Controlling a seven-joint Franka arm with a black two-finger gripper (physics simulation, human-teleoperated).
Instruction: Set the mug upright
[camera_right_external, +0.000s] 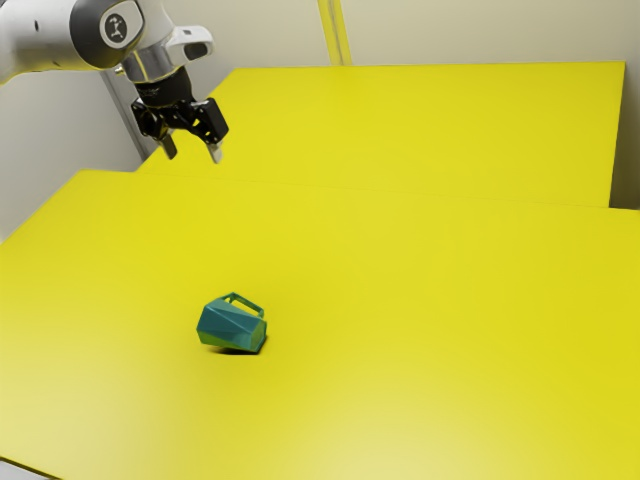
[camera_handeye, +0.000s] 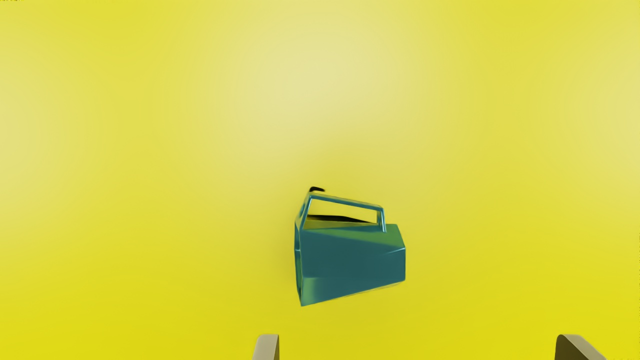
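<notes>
Your black two-finger gripper (camera_right_external: 192, 156) is open and holding nothing, raised well apart from the faceted teal mug (camera_right_external: 230, 328). The mug lies on its side on the smooth yellow table (camera_right_external: 420, 300), well in from the edges you can see, its handle jutting out. You can't make out what's inside it.

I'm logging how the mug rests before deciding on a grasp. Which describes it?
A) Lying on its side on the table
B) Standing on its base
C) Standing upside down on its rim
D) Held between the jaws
A: the mug lies on its side on the yellow table, its handle running lengthwise along the body, with the open jaws away from it.
</notes>
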